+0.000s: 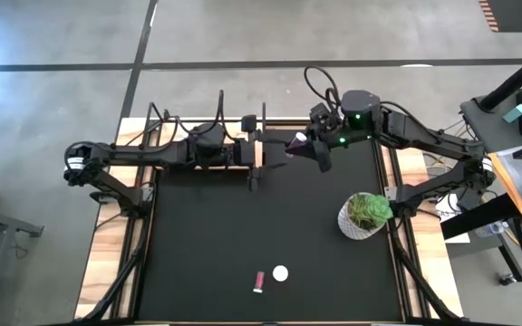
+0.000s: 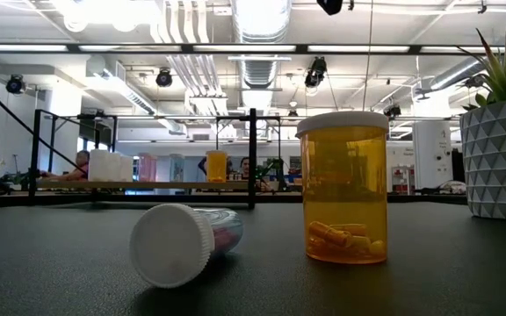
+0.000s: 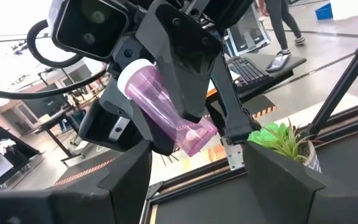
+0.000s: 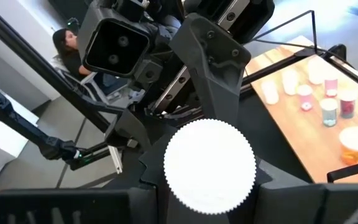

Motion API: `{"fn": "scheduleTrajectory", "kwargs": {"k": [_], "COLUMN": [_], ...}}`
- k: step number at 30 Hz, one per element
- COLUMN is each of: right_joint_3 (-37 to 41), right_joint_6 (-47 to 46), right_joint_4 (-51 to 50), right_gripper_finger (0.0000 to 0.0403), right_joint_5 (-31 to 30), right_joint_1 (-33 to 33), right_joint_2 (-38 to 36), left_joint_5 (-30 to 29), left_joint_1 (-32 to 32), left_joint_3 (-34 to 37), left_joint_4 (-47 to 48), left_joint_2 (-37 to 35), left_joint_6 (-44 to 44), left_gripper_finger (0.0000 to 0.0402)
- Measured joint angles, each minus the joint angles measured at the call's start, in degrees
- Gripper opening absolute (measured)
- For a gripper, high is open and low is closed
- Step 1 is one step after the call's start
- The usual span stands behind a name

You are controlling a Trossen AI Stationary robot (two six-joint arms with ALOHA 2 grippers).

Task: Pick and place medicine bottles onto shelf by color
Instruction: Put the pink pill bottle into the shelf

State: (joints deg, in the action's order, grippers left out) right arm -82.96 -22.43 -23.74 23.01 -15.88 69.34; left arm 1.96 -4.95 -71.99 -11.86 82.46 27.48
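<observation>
Pink bottle [image 3: 166,109] is hanging above the table's far edge, where the left gripper [image 1: 254,156] is waiting with fingers spread and the right gripper [image 1: 314,149] is pinching it. Judging by that tilted grip, it could slip during a handover before reaching the shelf [image 4: 309,118].

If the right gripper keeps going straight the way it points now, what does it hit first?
Most likely the left gripper. The right gripper, shut on the pink bottle, points across the back of the table straight at it, with the left fingers just beyond the bottle's base. The exact gap is unclear.
</observation>
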Motion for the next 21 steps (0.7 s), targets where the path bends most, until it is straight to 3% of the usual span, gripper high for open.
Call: {"fn": "scheduleTrajectory", "kwargs": {"k": [15,21], "right_joint_3": [-0.04,-0.02], "right_joint_6": [0.71,0.54], "right_joint_4": [4.73,4.3], "right_gripper_finger": [0.0098,0.0098], "right_joint_5": [-2.39,-2.04], "right_joint_1": [-0.13,-0.02], "right_joint_2": [-1.62,-2.1], "left_joint_5": [-1.66,-5.81], "left_joint_1": [0.31,0.15], "left_joint_3": [0.24,0.17], "left_joint_4": [1.43,0.52], "left_joint_2": [0.39,0.02], "left_joint_6": [-0.09,-0.09], "left_gripper_finger": [0.0234,0.0234]}}
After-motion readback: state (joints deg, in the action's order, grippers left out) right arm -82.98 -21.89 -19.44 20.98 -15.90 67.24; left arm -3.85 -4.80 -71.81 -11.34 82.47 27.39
